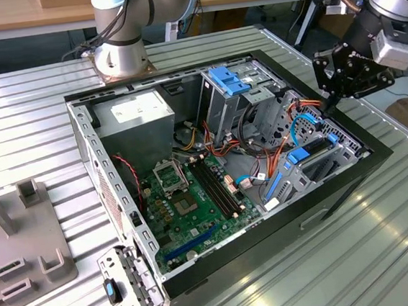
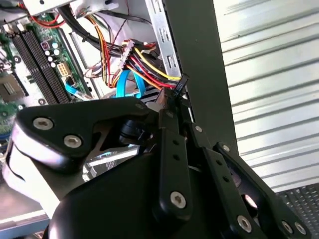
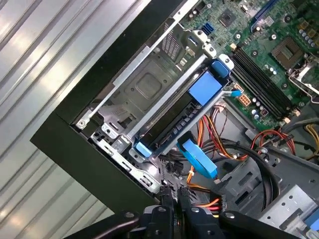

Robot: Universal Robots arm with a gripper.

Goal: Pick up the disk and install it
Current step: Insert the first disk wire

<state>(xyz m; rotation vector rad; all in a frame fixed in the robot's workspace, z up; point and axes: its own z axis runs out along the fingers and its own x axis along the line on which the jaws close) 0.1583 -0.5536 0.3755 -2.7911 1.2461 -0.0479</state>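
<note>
Presently, the claw (image 1: 331, 99) is being held above the open computer case (image 1: 122, 204), over the case's edge on the exterior view's right. Its fingertips (image 3: 172, 211) are being seen pressed together in the first wrist view, with something small pinched between them. In the second wrist view the claw's black linkage (image 2: 172, 149) is being shown close to a bundle of coloured power cables (image 2: 144, 62).

The disk (image 3: 172, 119) is being seen seated on edge in the metal drive cage (image 3: 144, 84) just below and beside the claw, apart from it; its bright blue carrier rail (image 3: 204, 87) is being shown along its upper side. In the exterior view the disk (image 1: 306, 152) is being seen lying inside the case beneath the claw. A blue data cable (image 3: 199, 159) is being seen curving between disk and claw. The motherboard (image 1: 193, 190) is being observed farther from the claw, across the case. The case is being carried on a ribbed metal worktop (image 1: 385, 237).
</note>
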